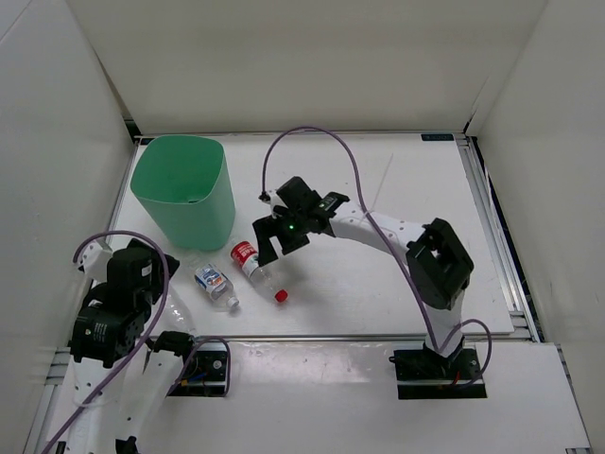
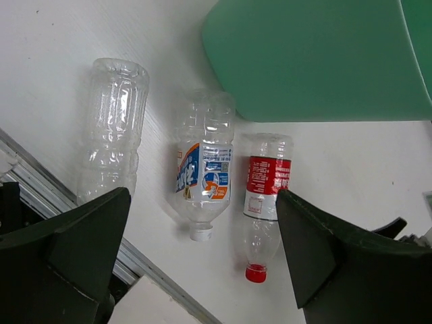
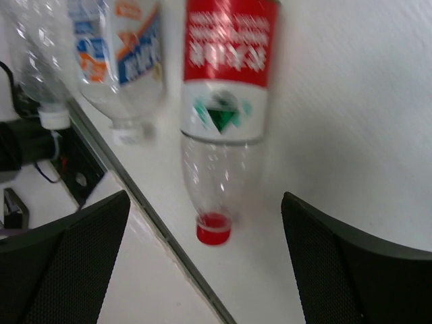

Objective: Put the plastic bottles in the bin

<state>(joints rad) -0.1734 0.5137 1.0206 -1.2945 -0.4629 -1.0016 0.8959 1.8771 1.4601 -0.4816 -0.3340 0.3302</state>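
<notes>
- Hovering just at 1 o'clock of the red-labelled bottle (image 1: 251, 264), the right gripper (image 1: 282, 236) has its jaws well apart and holds nothing. Its wrist view shows the bottle framed between the two fingers, with no contact that I can make out.
- Red-labelled bottle: on its side on the table (image 1: 406, 284), red cap pointing to 5 o'clock, lying at 5 o'clock of the bin (image 1: 184, 189) and close to it.
- Blue-white-labelled bottle (image 1: 216, 284): on its side, just beside the red one at 8 o'clock.
- Unlabelled bottle (image 2: 111, 128): also lying down, next along toward the left arm, near the table's near edge.
- Left gripper (image 2: 202, 194): jaws wide apart, empty, looking down on all three bottles from the 7 o'clock corner.
- Bin: upright at 10 o'clock on the table. Its inside is not readable.
- A fourth bottle is not in sight anywhere, so I cannot tell whether it is binned.
- Judgement: early to midway. Three bottles are left to move. The step in hand looks like the approach to the red one, with its grasp, lift and drop not yet done.
</notes>
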